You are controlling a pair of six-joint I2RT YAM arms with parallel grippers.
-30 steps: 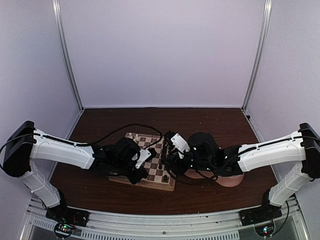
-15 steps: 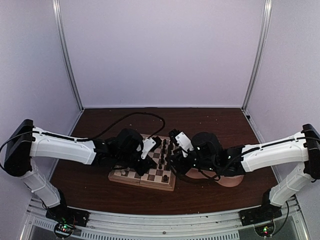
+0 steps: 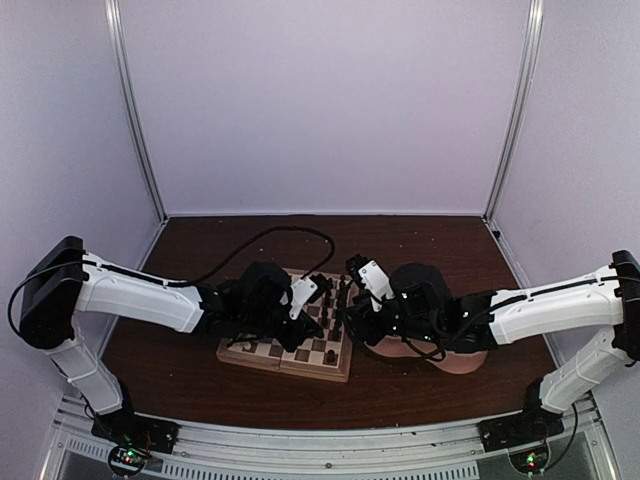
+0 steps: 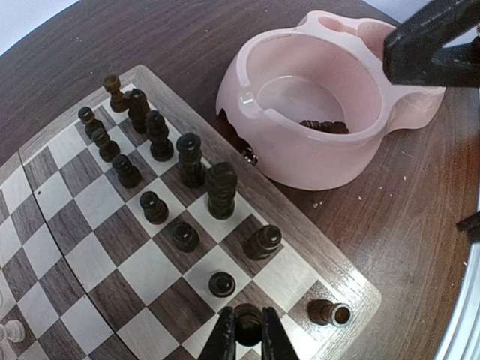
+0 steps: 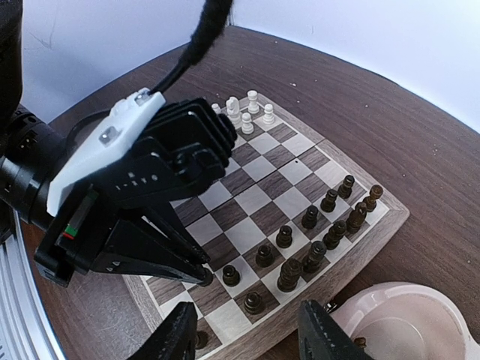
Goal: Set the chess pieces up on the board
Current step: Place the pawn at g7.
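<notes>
Left gripper [image 4: 247,339]: my jaws, nearly closed, pinch one dark piece [image 4: 247,322] between them over a pawn-row square of the board [image 4: 142,270]. The view is too steep to tell whether it touches the square. Other dark pieces [image 4: 187,157] stand in two rows along the rim. Right gripper [image 5: 251,334]: my jaws are half-spread and empty, above the board's edge beside the pink bowl [image 5: 405,315].

arms [image 3: 130,292]: white shells, black joints | cable [image 5: 201,34]: black (looped) | left end effector [image 4: 247,334]: black

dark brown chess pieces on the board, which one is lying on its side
The dark brown wooden piece on the checkered board's corner square beside the left gripper: its pale base shows, while neighbours stand upright.
</notes>
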